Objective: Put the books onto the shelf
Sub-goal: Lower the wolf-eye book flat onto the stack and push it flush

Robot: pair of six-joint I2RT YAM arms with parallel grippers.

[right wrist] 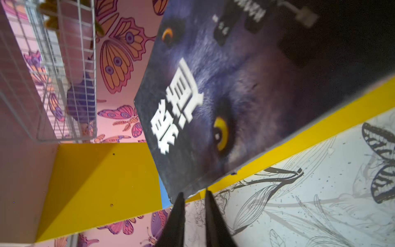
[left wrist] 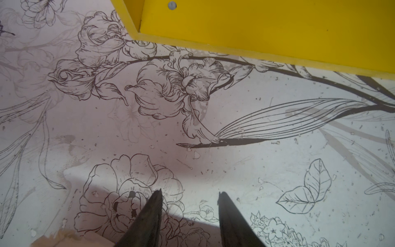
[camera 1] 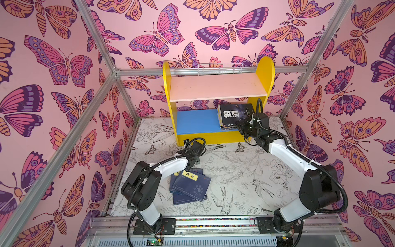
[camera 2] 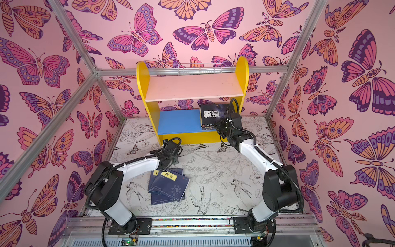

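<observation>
Black book point(camera 1: 235, 113) lies topmost on the lower shelf point(camera 1: 196, 122); right hand point(right wrist: 193, 192) closed narrow at its corner. Left hand point(left wrist: 190, 193) half-open, empty. Navy books point(camera 1: 190, 186) piled on tabletop point(camera 1: 245, 171): probably light, floppy; pinch a free edge.

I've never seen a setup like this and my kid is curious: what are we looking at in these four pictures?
The machine is two robot arms, the left arm and the right arm, mounted at a flower-printed table. The two wide pictures come from one overhead camera pair, the two close ones from a camera on each wrist. Some navy books lie on the table. In the yellow shelf, a black book tops a small stack on the blue board. The right gripper is shut at that book's edge. The left gripper is open, holding nothing.
</observation>
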